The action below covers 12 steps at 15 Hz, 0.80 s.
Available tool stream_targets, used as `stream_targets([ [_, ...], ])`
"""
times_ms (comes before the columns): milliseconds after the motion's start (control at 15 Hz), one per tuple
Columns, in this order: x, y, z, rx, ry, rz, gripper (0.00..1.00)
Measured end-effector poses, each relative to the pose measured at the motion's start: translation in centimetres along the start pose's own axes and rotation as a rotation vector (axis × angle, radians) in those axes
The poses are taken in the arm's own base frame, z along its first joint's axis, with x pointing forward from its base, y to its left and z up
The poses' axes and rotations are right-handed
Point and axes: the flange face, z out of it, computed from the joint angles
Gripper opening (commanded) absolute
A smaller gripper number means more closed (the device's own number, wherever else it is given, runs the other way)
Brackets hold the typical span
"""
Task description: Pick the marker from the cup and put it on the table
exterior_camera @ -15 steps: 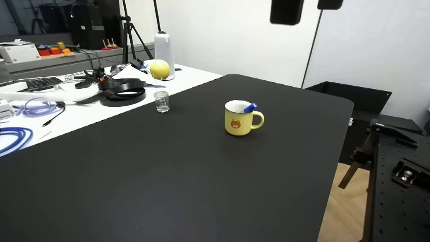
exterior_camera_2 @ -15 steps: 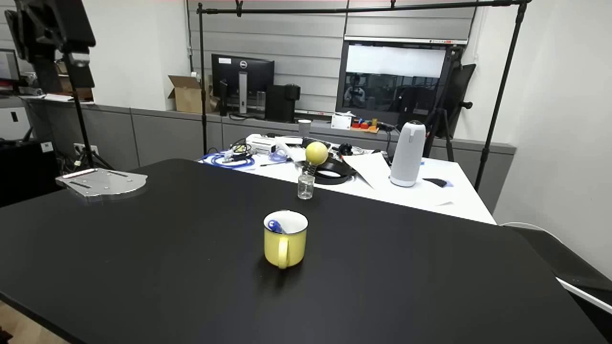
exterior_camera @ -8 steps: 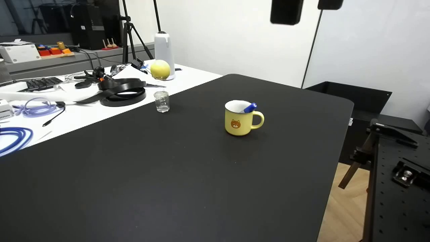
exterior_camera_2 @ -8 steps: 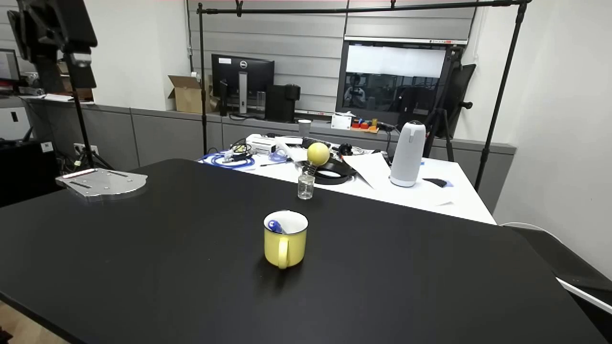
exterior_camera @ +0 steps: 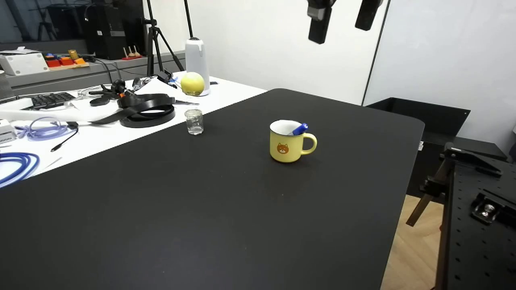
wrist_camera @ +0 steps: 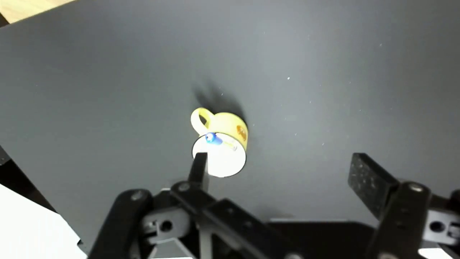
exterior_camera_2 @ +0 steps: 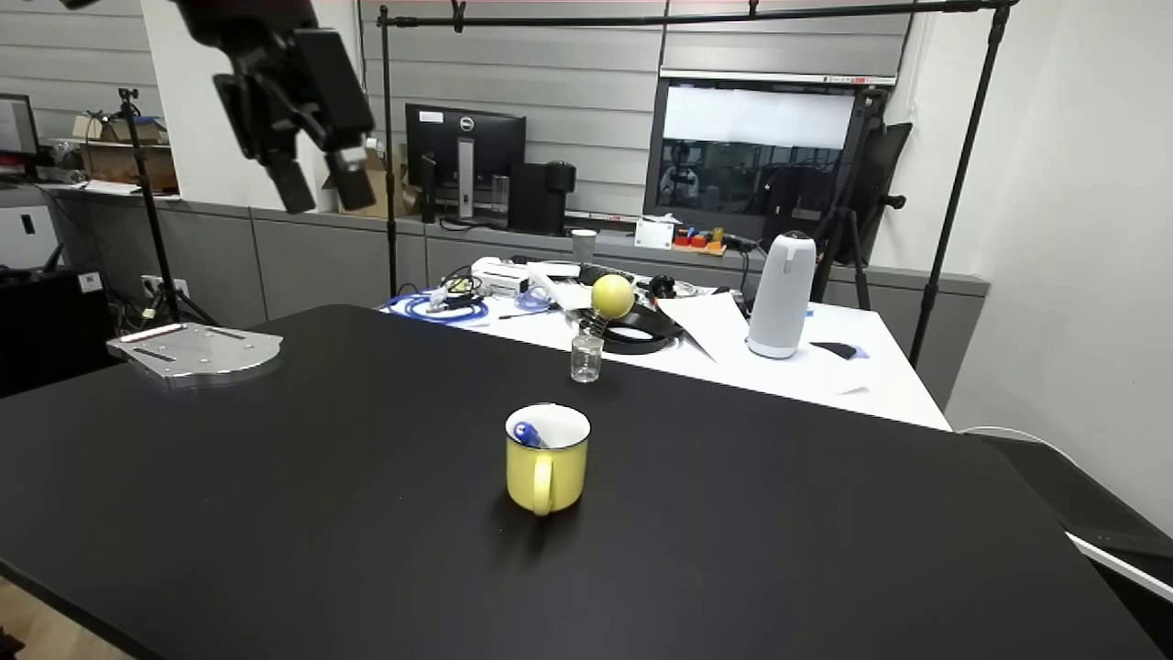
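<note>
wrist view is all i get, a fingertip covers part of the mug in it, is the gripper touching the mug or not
Observer: Not touching. Both exterior views show the gripper up in the air, well clear of the mug.
Operator: ok good, anything else standing on the black table that i can't see
Observer: Yes, a small glass, near the edge that borders the white table.
</note>
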Motion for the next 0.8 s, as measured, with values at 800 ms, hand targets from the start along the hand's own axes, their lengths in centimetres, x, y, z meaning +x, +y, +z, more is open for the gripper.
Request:
stream_targets([
  [800, 3.6, 6.1, 6.9, 0.038, -0.053, 0.143, 1.00],
])
